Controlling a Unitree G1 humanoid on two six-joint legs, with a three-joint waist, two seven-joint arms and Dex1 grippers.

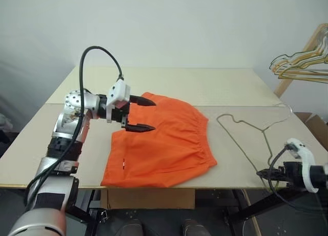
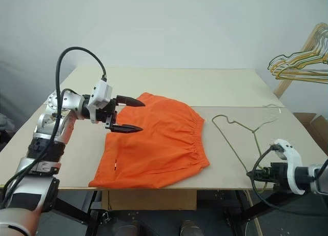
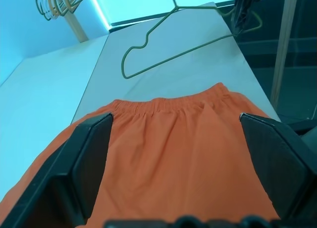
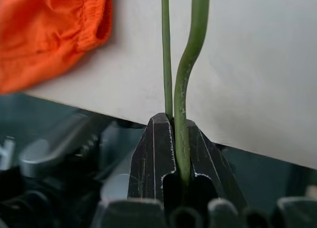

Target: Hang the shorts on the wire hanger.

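Fingers, left gripper (image 1: 139, 113): spread wide with nothing between them, hovering over the left part of the shorts, left of centre in the head views; in the left wrist view both black fingers (image 3: 81, 168) frame orange cloth without gripping it.
Fingers, right gripper (image 4: 174, 139): pinched tight on the wire hanger, two green-grey wire strands running up out of the clamp in the right wrist view; in the head views this gripper (image 1: 264, 173) sits at the lower right, just off the table's front edge.
Shorts (image 1: 163, 141): bright orange, lying flat on the table in the middle of the frame, gathered waistband facing right toward the hanger.
Wire hanger (image 1: 246, 131): thin, dull olive, held up over the table right of the shorts, its near end caught in the right gripper at the table edge.
Table (image 1: 215, 87): pale beige top carrying shorts.
Hanger rack (image 1: 302, 62): wooden stand at upper right holding a bunch of yellow and grey hangers.
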